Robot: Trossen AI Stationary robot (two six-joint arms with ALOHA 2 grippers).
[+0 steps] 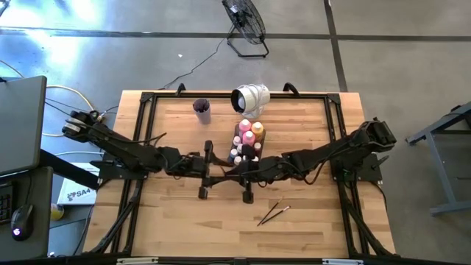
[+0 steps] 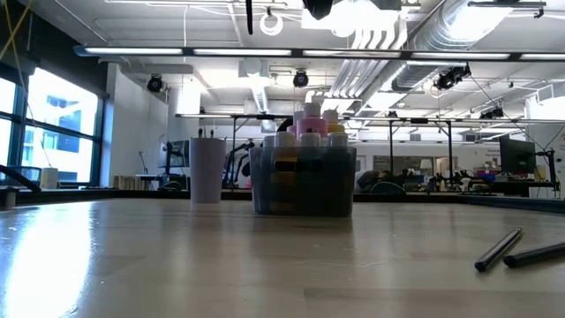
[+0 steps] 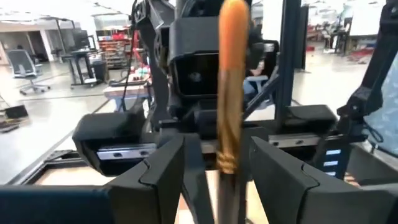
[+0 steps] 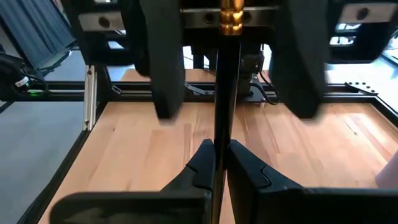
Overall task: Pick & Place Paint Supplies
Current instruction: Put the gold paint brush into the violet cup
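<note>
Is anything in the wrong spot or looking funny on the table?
Two paintbrushes lie loose on the bare wood, away from the tray of paint bottles. Another paintbrush hangs in mid-air: the right end effector is shut on its dark end, while the left end effector has open fingers around its bristle end.

Paint bottles [image 1: 247, 140] beside both arms

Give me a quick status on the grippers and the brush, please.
Right gripper shut on brush. Left gripper open around its bristle end. Two brushes on table.
</note>
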